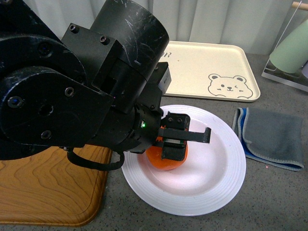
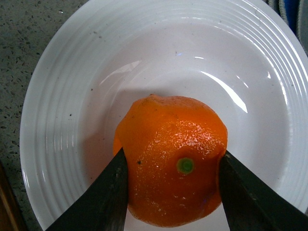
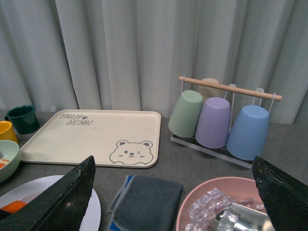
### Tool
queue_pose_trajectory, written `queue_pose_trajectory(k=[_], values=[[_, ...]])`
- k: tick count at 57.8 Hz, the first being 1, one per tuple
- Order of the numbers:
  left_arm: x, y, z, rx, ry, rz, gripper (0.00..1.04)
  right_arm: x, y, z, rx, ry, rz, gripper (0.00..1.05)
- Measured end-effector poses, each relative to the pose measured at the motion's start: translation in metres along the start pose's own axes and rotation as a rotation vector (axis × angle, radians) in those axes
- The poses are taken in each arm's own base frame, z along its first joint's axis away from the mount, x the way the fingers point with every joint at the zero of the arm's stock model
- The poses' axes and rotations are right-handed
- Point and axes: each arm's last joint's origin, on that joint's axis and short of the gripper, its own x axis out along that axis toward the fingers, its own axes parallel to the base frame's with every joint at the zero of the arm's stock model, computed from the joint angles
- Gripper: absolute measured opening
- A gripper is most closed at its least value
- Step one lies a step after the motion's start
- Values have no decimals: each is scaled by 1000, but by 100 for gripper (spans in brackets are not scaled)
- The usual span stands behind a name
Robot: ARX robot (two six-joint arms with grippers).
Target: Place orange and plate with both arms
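Green stem dimple [image 2: 185,165] is seen only from left wrist; orange [image 2: 166,127] is clamped in left tool [image 2: 173,153], plate [image 2: 55,96] beneath. Right tool [image 3: 173,163] is held apart.

We see our left gripper [image 1: 175,144] low over the orange [image 1: 166,162], its black fingers covering the fruit's top (only the lower half shows). The orange rests in the white plate [image 1: 216,183] near the surface's front edge. A wooden board [image 1: 48,192] fills the near left corner, a bear-printed tray [image 1: 202,62] lies toward the far edge, and a grey cloth [image 1: 274,137] lies by the right edge.
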Motion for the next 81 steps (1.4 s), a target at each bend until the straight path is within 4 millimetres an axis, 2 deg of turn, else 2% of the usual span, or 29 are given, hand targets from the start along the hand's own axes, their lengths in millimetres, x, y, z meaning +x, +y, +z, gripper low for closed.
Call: queue_pose_trajectory(k=[13, 26, 33, 49, 53, 58, 60, 66, 70, 81], values=[[3, -3, -3, 10, 8, 3, 46, 0, 0, 0, 0, 0, 0, 95], [2, -5, -2, 14, 1, -1, 81, 0, 0, 0, 0, 0, 0, 95], [-5, -5, 1, 11, -24, -5, 100, 0, 0, 0, 0, 0, 0, 95], [-39, 5, 24, -30, -192, 50, 98, 0, 0, 0, 0, 0, 0, 95], [-36, 11, 19, 25, -403, 214, 89, 0, 0, 0, 0, 0, 0, 95], [-48, 30, -6, 51, -646, 401, 74, 0, 0, 0, 0, 0, 3, 95], [-61, 40, -14, 43, -745, 439, 67, 0, 0, 0, 0, 0, -1, 95], [-104, 56, -17, 24, -932, 454, 49, 0, 0, 0, 0, 0, -2, 95], [-124, 63, -25, 35, -960, 450, 37, 0, 0, 0, 0, 0, -1, 95], [-153, 82, -55, 44, -920, 467, 3, 0, 0, 0, 0, 1, 0, 95]])
